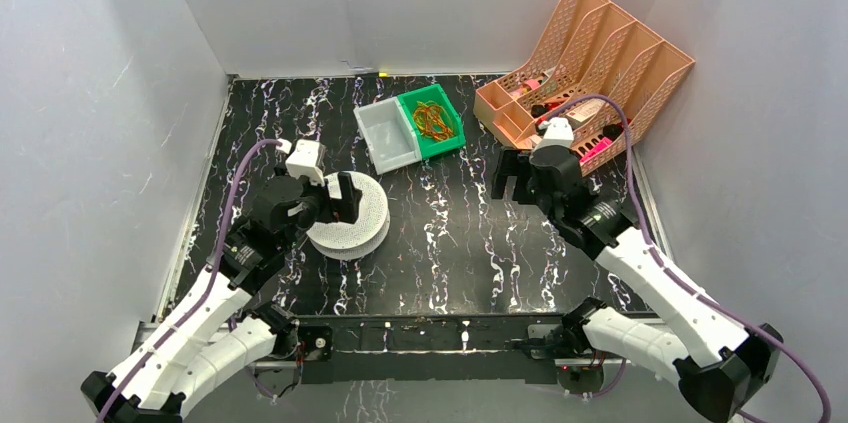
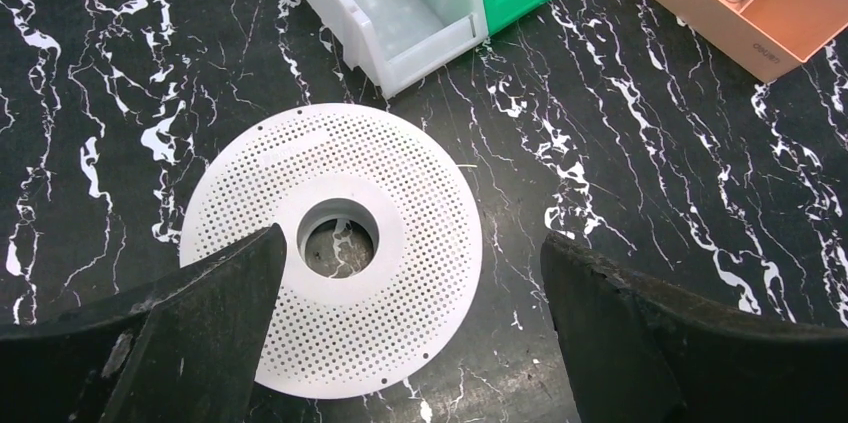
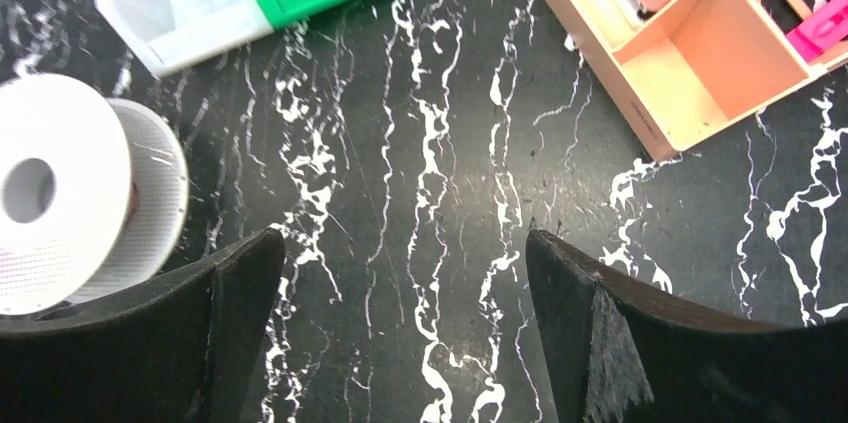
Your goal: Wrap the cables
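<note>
A white perforated spool (image 1: 352, 215) lies flat on the black marble table, left of centre. My left gripper (image 1: 336, 200) hangs well above it, open and empty; in the left wrist view its jaws (image 2: 410, 243) straddle the spool's top disc (image 2: 400, 283), left finger over the disc, right finger over bare table. My right gripper (image 1: 512, 181) is open and empty above the table right of centre, with only marble between its jaws (image 3: 402, 235). The spool (image 3: 85, 213) shows at the left edge of the right wrist view. The thin red wire does not clearly show in any view.
A clear white bin (image 1: 387, 135) and a green bin (image 1: 446, 135) holding a yellow-orange wire tangle (image 1: 434, 120) stand at the back centre. A peach file organiser (image 1: 600, 43) with small items fills the back right corner. Grey walls enclose the table.
</note>
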